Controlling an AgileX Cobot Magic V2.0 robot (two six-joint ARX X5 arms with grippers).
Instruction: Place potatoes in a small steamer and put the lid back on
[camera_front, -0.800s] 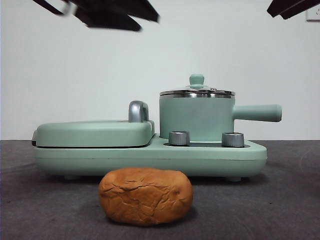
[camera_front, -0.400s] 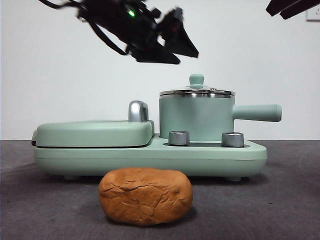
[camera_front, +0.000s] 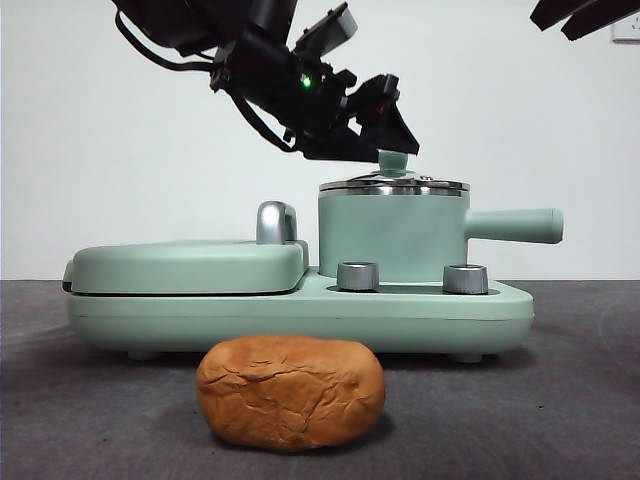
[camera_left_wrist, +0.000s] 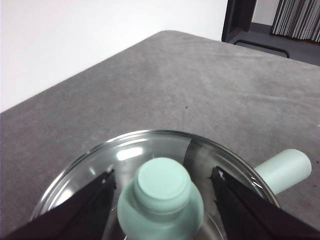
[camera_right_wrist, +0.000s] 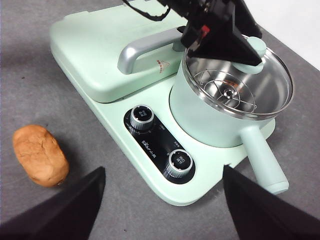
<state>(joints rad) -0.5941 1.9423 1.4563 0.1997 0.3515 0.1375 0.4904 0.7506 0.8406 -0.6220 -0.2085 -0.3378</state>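
The bread, an orange-brown cracked lump, lies on the grey table in front of the appliance; the right wrist view also shows the bread. The small steamer is a mint-green pot with a side handle, and it carries the glass lid. My left gripper has come in from the upper left and sits at the lid's knob. In the left wrist view this gripper is open, one jaw on each side of the knob with gaps showing. My right gripper is open and empty, held high above the table.
A flat mint-green grill plate with a chrome handle sits left of the pot on the same base. Two steel dials face the front. The pot's handle sticks out to the right.
The left arm has come down and to the right, from the top left corner to the lid's knob. Bread, pot and lid have not moved.
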